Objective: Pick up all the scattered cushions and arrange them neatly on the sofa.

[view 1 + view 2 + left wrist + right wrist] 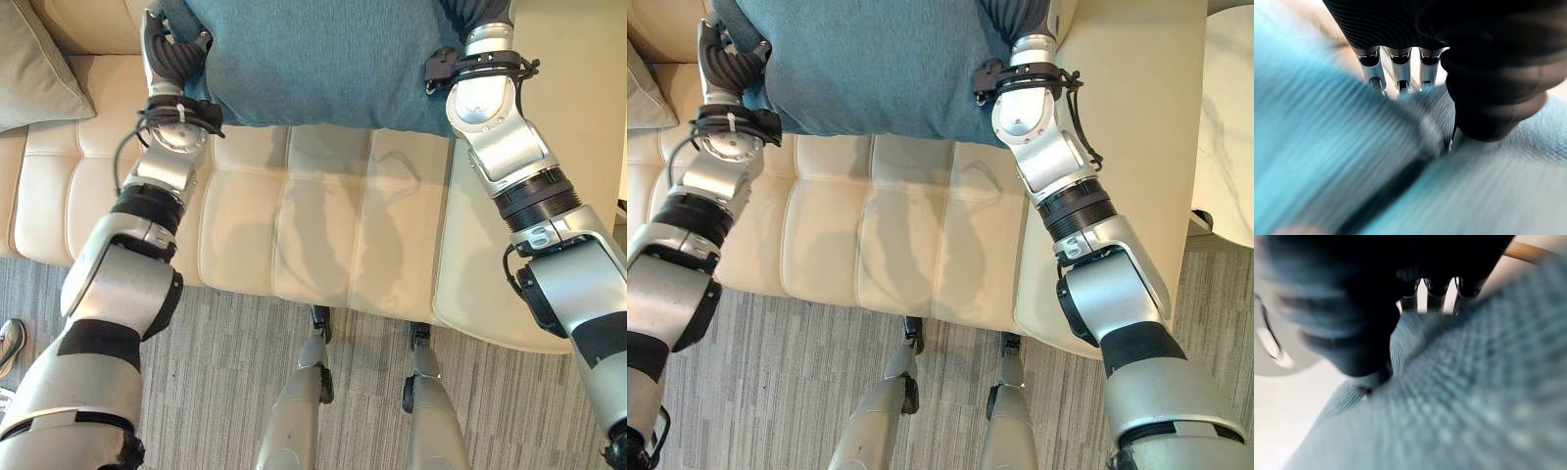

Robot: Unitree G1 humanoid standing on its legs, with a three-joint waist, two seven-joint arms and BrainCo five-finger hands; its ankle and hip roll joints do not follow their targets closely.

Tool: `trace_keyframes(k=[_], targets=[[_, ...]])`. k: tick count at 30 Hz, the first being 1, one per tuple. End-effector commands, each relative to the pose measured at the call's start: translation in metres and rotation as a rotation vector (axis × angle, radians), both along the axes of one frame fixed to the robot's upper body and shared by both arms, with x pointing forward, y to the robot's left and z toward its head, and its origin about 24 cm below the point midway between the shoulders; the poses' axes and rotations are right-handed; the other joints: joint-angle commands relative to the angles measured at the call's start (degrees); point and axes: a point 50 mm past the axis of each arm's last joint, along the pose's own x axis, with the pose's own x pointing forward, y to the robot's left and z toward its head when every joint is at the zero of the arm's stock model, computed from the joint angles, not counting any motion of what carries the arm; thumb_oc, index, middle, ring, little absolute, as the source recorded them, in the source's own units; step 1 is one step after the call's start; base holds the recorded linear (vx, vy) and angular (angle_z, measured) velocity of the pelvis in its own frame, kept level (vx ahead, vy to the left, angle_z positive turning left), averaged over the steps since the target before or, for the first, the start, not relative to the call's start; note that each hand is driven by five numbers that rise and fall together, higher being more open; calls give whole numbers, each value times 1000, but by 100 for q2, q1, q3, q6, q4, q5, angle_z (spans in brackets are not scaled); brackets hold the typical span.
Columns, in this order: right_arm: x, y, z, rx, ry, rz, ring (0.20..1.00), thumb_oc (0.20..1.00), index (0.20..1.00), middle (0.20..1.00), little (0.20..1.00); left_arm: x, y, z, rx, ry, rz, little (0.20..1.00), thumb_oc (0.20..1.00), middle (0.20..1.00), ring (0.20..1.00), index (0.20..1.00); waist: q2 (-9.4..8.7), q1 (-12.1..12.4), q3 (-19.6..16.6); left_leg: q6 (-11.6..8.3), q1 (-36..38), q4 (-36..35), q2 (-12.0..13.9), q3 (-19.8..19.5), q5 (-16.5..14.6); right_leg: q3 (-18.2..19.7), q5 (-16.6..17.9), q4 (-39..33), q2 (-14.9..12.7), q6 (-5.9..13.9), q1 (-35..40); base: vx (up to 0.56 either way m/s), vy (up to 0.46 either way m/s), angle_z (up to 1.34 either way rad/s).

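Hanging between each robot hand (174, 57) (1014, 22), teal cushion (323, 59).

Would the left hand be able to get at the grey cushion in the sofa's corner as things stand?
Probably not right now: the left hand is gripping one side of the teal cushion, which the right hand holds on the other side. The grey cushion lies nearby on the sofa, unobstructed.

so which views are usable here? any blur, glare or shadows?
Left eye view: sharp; the teal cushion casts a soft shadow on the cream sofa, whose leather shows mild sheen. Right eye view: equally sharp, same shadow. Left wrist view: heavy streaked blur over the cushion, left hand a dark mass. Right wrist view: cushion weave out of focus, right hand dark and smeared.
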Motion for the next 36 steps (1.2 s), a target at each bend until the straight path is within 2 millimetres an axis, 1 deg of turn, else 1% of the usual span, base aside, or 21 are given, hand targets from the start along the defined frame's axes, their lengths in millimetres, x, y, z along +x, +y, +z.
trace_keyframes(k=[1,2,5,6,7,11,14,20,22,23,24,25,26,28,29,30,31,32,33,34,36], targets=[[-7,16,24,-17,-31,132,1000,1000,1000,1000,1000,-16,19,60,98,-81,51,1000,1000,1000,1000,1000,-121,79,-71,-394,300,-13,-118,-304,-609,192,-465,694,-243,290,-356,0,0,0],[-7,16,24,-17,-31,133,1000,1000,1000,1000,1000,-16,19,60,98,-81,50,1000,1000,1000,1000,1000,-122,79,-73,-394,300,-14,-118,-304,-609,192,-464,693,-243,290,-355,0,0,0],[11,3,-22,-20,149,149,1000,1000,1000,1000,1000,-15,48,25,100,56,104,1000,1000,1000,1000,1000,-75,10,-19,-443,282,-31,-111,-280,-555,171,-427,662,-244,296,-349,0,0,0],[16,-2,-49,-16,229,145,1000,1000,1000,1000,1000,-14,57,0,105,125,112,1000,1000,1000,1000,1000,-82,-25,34,-443,299,-29,-96,-273,-559,190,-434,699,-228,278,-355,-15,15,-5],[16,-2,-50,-17,231,146,1000,1000,1000,1000,1000,-14,57,-1,104,127,112,1000,1000,1000,1000,1000,-78,-29,25,-443,299,-29,-95,-272,-560,191,-436,701,-228,279,-355,-17,8,-11],[18,-4,-86,-61,320,157,1000,1000,1000,1000,1000,-16,73,-60,88,289,142,1000,1000,1000,1000,1000,-162,-76,131,-442,360,47,-53,-183,-595,231,-480,772,-205,233,-339,-35,-9,-5],[16,-14,-92,-87,338,144,1000,1000,1000,1000,1000,-21,80,-75,27,294,140,1000,1000,1000,1000,1000,-275,-131,238,-470,357,147,-26,-118,-649,229,-439,737,-184,227,-315,-76,-19,-6],[-2,-36,-104,-148,326,140,1000,1000,1000,1000,1000,-36,63,-75,30,141,-7,1000,1000,1000,1000,1000,-442,-151,256,-467,451,460,31,-79,-864,185,-416,679,-148,207,-101,-44,-29,-3],[-15,-48,-119,-174,339,149,1000,1000,1000,1000,1000,-48,54,-86,25,104,-84,1000,1000,1000,1000,1000,-515,-167,202,-454,582,585,35,-63,-956,139,-423,631,-153,186,96,5,-44,-5],[-33,-63,-140,-199,376,158,1000,1000,1000,1000,1000,-65,52,-108,28,128,-143,1000,1000,1000,1000,1000,-593,-182,115,-442,797,670,61,-37,-1082,71,-461,591,-157,175,399,9,-23,-7],[-33,-63,-141,-199,378,158,1000,1000,1000,1000,1000,-65,52,-109,27,129,-142,1000,1000,1000,1000,1000,-596,-188,100,-439,786,664,54,-36,-1061,72,-440,577,-163,176,392,103,-34,-9],[-56,-81,-167,-230,444,155,1000,1000,1000,1000,1000,-88,55,-146,29,223,-173,1000,1000,1000,1000,1000,-679,-238,-41,-410,1128,709,89,11,-1208,-7,-484,480,-167,186,788,72,-8,-5],[-57,-81,-168,-230,446,156,1000,1000,1000,1000,1000,-89,55,-146,29,225,-173,1000,1000,1000,1000,1000,-684,-241,-55,-407,1119,700,81,12,-1187,-7,-465,466,-173,187,782,106,-5,-5],[-80,-100,-196,-251,536,137,1000,1000,1000,1000,1000,-112,59,-184,11,348,-189,1000,1000,1000,1000,1000,-753,-315,-218,-398,1438,698,113,66,-1257,-73,-481,364,-167,205,1126,99,26,-9],[-101,-118,-229,-221,661,104,1000,1000,1000,1000,1000,-136,65,-222,-13,492,-178,1000,1000,1000,1000,1000,-795,-406,-369,-380,1819,652,144,134,-1338,-120,-510,285,-138,243,1468,105,38,-11],[-102,-118,-229,-221,662,104,1000,1000,1000,1000,1000,-137,65,-222,-13,493,-178,1000,1000,1000,1000,1000,-802,-406,-381,-377,1811,641,136,136,-1317,-117,-493,275,-145,243,1458,103,87,-2],[-121,-135,-265,-178,812,63,1000,1000,1000,1000,1000,-165,71,-263,-80,649,-143,1000,1000,1000,1000,1000,-818,-475,-529,-356,2165,561,159,214,-1366,-160,-516,230,-118,281,1738,25,54,-5],[-121,-135,-265,-178,812,63,1000,1000,1000,1000,1000,-165,71,-263,-79,650,-143,1000,1000,1000,1000,1000,-824,-475,-540,-353,2153,552,152,216,-1346,-157,-501,223,-124,281,1725,18,86,-10],[-134,-147,-286,-133,903,20,1000,1000,1000,1000,1000,-182,74,-286,-115,740,-115,1000,1000,1000,1000,1000,-827,-538,-595,-337,2336,499,157,263,-1371,-146,-487,247,-105,302,1823,-28,100,-12],[-153,-157,-324,-71,1064,-29,1000,1000,1000,1000,1000,-209,73,-323,-204,883,-84,1000,1000,1000,1000,1000,-821,-615,-755,-280,2591,394,120,310,-1380,-136,-457,278,-85,325,1953,-15,140,-12],[-177,-166,-363,6,1231,-80,1000,1000,1000,1000,1000,-238,74,-357,-285,1023,-23,1000,1000,1000,1000,1000,-818,-691,-881,-239,2935,235,86,398,-1420,-92,-410,280,-70,367,2148,-4,135,-13]])
